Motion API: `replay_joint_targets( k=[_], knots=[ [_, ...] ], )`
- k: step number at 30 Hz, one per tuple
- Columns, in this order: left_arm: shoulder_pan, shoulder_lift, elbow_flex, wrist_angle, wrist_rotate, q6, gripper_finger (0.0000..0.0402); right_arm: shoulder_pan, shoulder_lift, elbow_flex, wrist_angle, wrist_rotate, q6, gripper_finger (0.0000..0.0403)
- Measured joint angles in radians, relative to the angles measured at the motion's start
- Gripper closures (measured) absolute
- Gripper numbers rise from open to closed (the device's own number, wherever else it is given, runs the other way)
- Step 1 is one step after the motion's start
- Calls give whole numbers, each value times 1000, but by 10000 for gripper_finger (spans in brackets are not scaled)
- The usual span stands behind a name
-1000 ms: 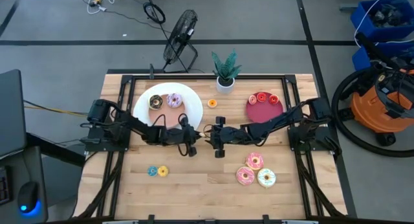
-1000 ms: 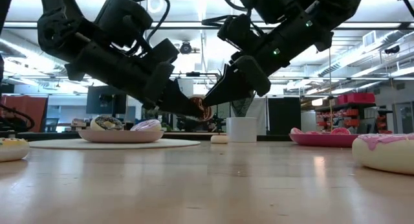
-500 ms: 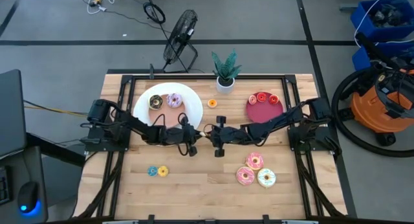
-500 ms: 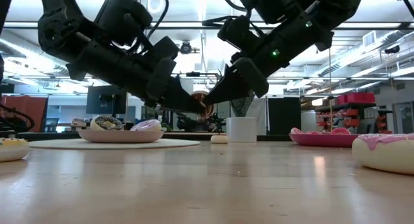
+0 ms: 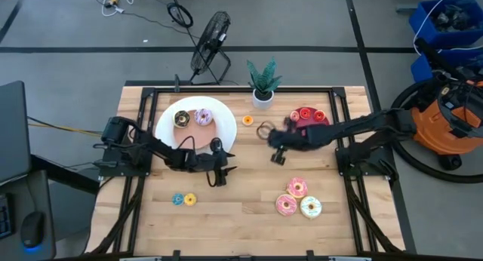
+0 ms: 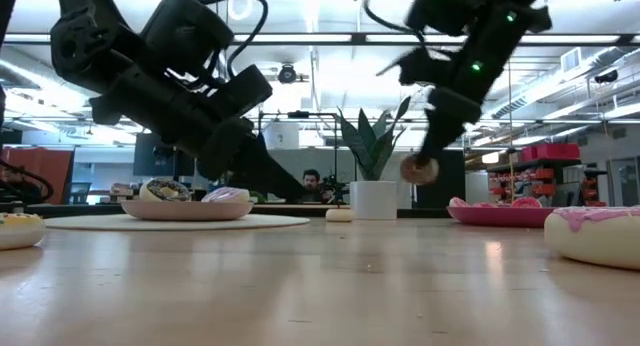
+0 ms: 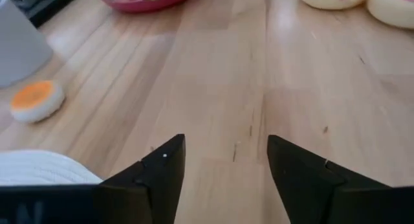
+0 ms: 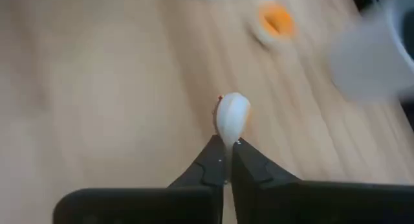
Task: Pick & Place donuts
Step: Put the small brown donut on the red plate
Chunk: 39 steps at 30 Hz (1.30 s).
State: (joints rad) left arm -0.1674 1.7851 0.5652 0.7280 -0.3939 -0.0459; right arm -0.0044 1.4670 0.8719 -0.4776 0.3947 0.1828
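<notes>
Midair, right claw (image 8: 226,160) pinches a small donut (image 8: 231,119) over bare table (image 5: 241,204)

Twelve donuts (image 5: 297,188), two plates (image 5: 167,119), one plant (image 5: 263,81).

Left fingers (image 7: 162,169) apart, right fingers (image 8: 217,162) pinched.

Your table, laid out from above

Plate (image 5: 170,114) with two donuts (image 5: 192,118) sits left; dish (image 5: 306,130) right, plant pot (image 5: 262,97) between them at the back; three donuts (image 5: 297,199) front right, two small donuts (image 5: 183,199) front left.
</notes>
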Motion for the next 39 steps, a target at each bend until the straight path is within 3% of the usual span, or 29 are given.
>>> replay_joint_targets(
  k=[7,13,19,28,34,39],
  knots=[
    [-40,0,0,1,-56,40,182,-241,-203,-185,-65,-145,70,393],
    [-39,0,0,13,-57,43,192,-422,-205,-190,-106,-320,-217,393],
    [-39,0,0,33,-57,46,198,-453,-128,-121,-165,-226,-541,393],
    [-39,0,0,38,-56,58,198,-442,-2,-28,-305,-176,-1031,393],
    [-39,0,0,39,-56,58,198,-418,49,-7,-288,-148,-1268,393],
    [-38,0,0,44,-56,58,198,-417,79,-7,-278,-88,-1359,392]
  ],
)
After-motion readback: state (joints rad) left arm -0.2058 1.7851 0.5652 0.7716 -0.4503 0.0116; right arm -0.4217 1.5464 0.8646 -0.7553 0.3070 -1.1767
